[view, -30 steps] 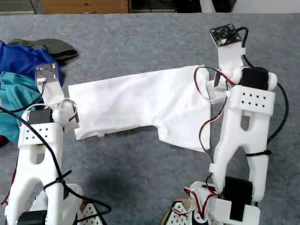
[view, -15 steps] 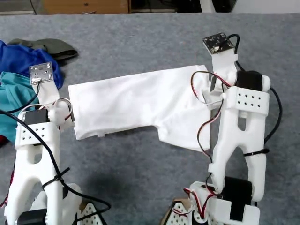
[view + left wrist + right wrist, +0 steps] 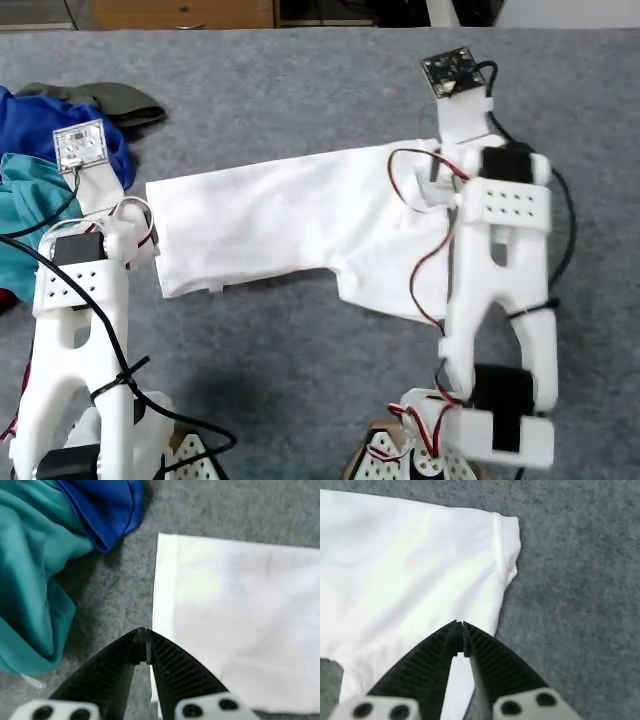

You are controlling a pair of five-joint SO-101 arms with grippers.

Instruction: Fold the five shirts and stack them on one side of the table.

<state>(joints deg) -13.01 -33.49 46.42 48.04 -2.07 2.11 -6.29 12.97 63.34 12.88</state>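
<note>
A white shirt [image 3: 290, 225] lies flat across the middle of the grey table, folded into a long band with a sleeve at its right end. My left gripper [image 3: 145, 636] is shut, its tips right at the shirt's left edge [image 3: 156, 605]. In the high view the left arm [image 3: 85, 270] stands at that same end. My right gripper [image 3: 459, 626] is shut too and sits over the shirt's right end, near the sleeve [image 3: 507, 540]. No cloth shows between either pair of tips. A blue shirt [image 3: 40, 125], a teal shirt [image 3: 25, 215] and a dark olive shirt [image 3: 115, 100] lie crumpled at the far left.
The teal shirt [image 3: 30, 575] and the blue shirt [image 3: 105, 505] lie close to the left gripper. A scrap of red cloth [image 3: 5, 297] shows at the left edge. Bare grey table [image 3: 290, 380] runs in front of the white shirt, between the arm bases.
Both wrists have swung a little away from the bases and to the left; the right arm has shifted left. The white shirt has stayed where it was.
</note>
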